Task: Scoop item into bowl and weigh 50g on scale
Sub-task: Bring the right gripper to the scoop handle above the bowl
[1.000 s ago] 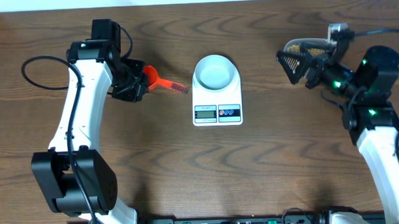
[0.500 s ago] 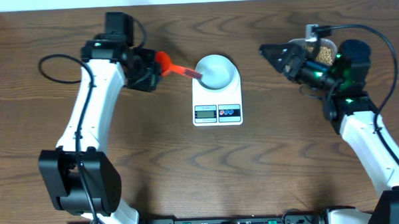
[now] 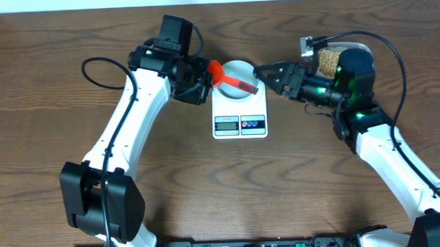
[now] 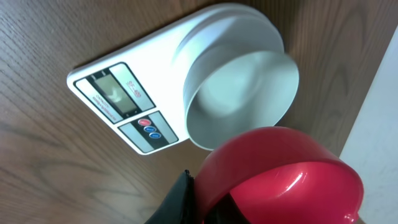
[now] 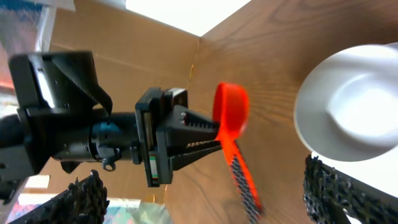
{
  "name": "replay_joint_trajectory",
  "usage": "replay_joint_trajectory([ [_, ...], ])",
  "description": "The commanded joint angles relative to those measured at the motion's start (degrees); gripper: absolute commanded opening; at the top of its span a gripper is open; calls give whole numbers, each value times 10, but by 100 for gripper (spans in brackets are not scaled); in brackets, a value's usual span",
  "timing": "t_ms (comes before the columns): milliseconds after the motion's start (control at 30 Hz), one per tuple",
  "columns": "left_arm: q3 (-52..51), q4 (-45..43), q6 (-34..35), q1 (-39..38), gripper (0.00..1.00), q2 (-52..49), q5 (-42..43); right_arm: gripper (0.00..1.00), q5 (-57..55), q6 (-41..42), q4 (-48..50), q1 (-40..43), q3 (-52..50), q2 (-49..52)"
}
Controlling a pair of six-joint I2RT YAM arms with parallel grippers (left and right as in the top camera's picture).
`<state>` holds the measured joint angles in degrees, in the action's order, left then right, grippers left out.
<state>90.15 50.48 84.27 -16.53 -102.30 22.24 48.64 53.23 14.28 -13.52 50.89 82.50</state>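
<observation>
**Overhead view.** Dark wood-grain table [image 3: 171, 184] with 2 things lying directly on it. The first is a white scale [image 3: 239, 115], just below and between the left gripper [image 3: 206, 76] and right gripper [image 3: 264, 72]. The second is a clear plastic tub [image 3: 346, 45], behind the right gripper and partly hidden by that arm.

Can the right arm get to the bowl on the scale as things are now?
Probably yes: the open right tool is close beside the bowl; only the red scoop crosses above it.
</observation>
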Motion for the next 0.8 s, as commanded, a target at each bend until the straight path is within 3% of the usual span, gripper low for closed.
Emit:
replay_joint_trajectory([
  [0,3,0,9,-7,8,9,1,99,-5,-22,-4,-17,9,3],
  [767,3,-3,5,-20,7,9,29,98,-18,-47,-33,-52,9,11],
])
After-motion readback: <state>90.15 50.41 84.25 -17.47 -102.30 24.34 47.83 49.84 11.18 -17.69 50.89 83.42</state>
